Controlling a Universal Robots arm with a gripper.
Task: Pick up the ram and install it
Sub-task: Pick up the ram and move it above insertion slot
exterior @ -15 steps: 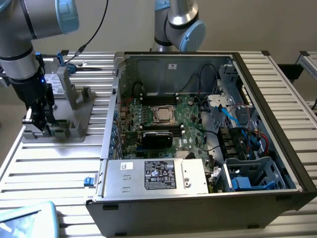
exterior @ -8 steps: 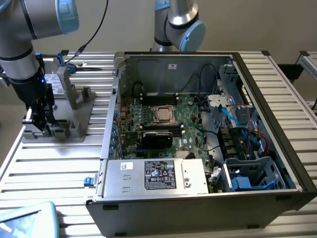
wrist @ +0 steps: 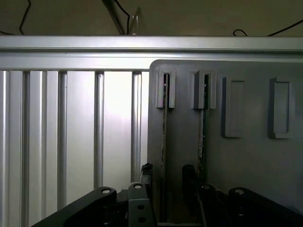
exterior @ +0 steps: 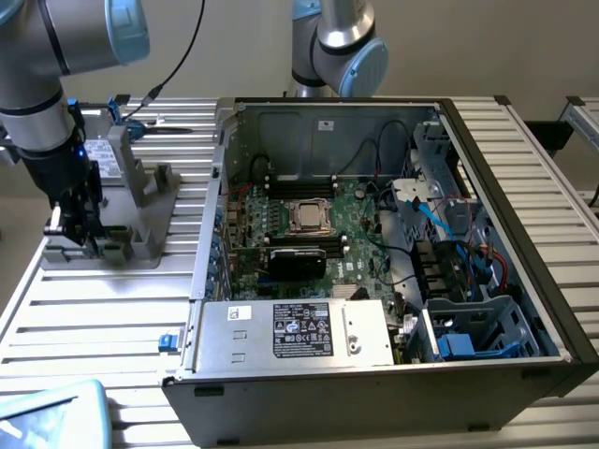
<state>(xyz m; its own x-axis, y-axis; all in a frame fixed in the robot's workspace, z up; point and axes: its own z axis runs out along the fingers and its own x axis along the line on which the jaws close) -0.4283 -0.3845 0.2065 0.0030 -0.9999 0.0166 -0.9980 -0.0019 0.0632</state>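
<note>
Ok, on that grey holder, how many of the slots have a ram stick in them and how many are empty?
Slots with a ram stick: 2
Empty slots: 2
Total slots on the grey holder: 4

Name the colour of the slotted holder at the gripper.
Plain grey; the slotted holder shows best in the wrist view.

We log a robotics lab: slatted aluminium bench (exterior: 94, 318), opened computer case (exterior: 374, 398), industrial robot arm (exterior: 37, 103).
</note>
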